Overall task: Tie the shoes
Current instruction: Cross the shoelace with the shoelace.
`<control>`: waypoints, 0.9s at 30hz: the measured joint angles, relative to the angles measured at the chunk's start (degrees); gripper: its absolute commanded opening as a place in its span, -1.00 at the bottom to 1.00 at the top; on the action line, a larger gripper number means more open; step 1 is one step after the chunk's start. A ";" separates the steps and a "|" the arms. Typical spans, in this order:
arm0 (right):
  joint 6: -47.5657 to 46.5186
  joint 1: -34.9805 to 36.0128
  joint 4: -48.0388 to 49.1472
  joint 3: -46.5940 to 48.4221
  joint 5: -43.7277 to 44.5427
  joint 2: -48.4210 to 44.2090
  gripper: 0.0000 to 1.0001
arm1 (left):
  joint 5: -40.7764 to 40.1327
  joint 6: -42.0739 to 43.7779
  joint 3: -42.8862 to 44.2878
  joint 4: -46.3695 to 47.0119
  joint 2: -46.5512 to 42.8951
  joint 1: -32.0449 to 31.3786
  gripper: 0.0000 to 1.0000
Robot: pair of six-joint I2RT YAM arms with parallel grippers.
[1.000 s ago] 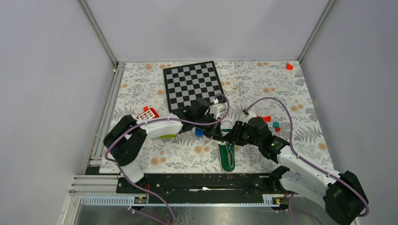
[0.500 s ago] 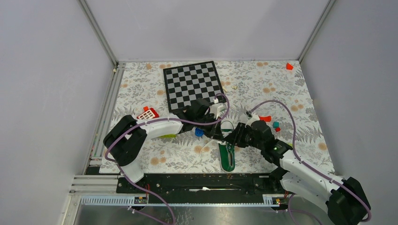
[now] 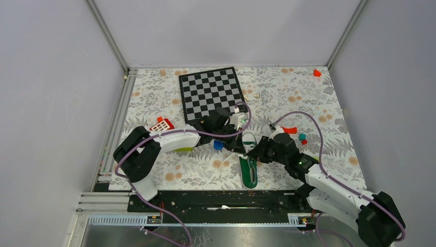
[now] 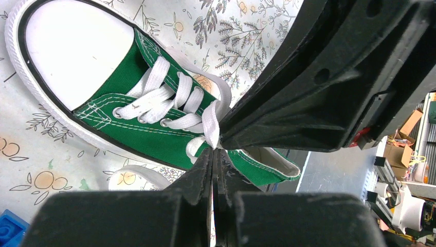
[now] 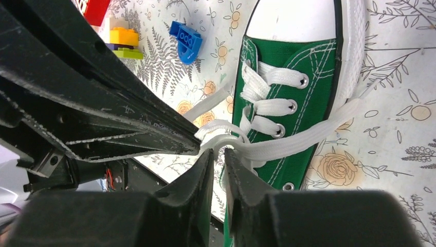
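A: Where does the sneaker lie?

B: One green sneaker (image 3: pixel 250 175) lies on the floral bench (image 3: pixel 149 92) just beyond the arm bases. Its heel is toward them and its white toe cap points away.

A: And the claws?

B: There are two, both over the lacing, with their tips almost meeting. The left claw (image 4: pixel 213 153) is clenched on a white lace (image 4: pixel 210 123) just past the eyelets. The right claw (image 5: pixel 218 157) has its fingers a sliver apart with a loop of lace in the gap. Whether it truly pinches the loop cannot be told.

A: What gets in the way?

B: In each wrist view the other claw's black body fills a large part of the picture. From above, the pair hides the sneaker's middle. Four metal eyelets show along one side in the right wrist view.

A: And around it?

B: One blue block (image 5: pixel 186 38) lies near the toe on the left. Beyond it is a small cluster of bricks (image 5: pixel 125 38) in red, yellow and lime. Farther left is one red and white toy (image 3: pixel 162 125), its pattern too small to read. Right of the toe lie a red block (image 3: pixel 291 130), a teal block (image 3: pixel 302 136) and a smaller red one (image 3: pixel 304 142). Farther off is one black and white chessboard (image 3: pixel 211 92), with a few cream bits (image 3: pixel 256 95) beside its right edge. One red piece (image 3: pixel 317 73) sits in the far right corner.
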 measured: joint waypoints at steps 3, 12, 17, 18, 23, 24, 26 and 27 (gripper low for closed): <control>0.37 0.04 0.66 0.00 0.00 1.20 -1.00 | 0.04 0.02 -0.02 -0.02 0.00 0.00 -1.00; 0.85 0.15 5.38 0.00 0.74 5.35 -1.00 | 0.66 0.48 0.00 -0.13 -1.03 0.00 -1.00; 1.49 0.81 9.22 0.02 1.97 10.38 -1.00 | 0.76 0.50 -0.02 -0.13 -2.25 0.00 -1.00; 1.60 1.09 9.75 0.02 2.27 10.86 -1.00 | 0.79 0.48 0.00 -0.11 -2.32 0.00 -1.00; 3.43 1.79 13.75 -0.33 4.33 11.91 -1.00 | 1.07 0.39 -0.02 -0.04 -2.32 0.00 -1.00; 4.13 1.88 15.58 -0.96 5.09 11.93 -1.00 | 1.07 0.37 -0.04 -0.02 -2.32 0.00 -1.00; 5.60 2.01 19.30 -2.75 6.36 12.00 -1.00 | 1.03 0.37 -0.20 0.35 -2.32 0.02 -1.00; 6.01 2.03 20.46 -3.34 6.73 12.11 -1.00 | 1.01 0.39 -0.37 0.48 -2.32 0.02 -1.00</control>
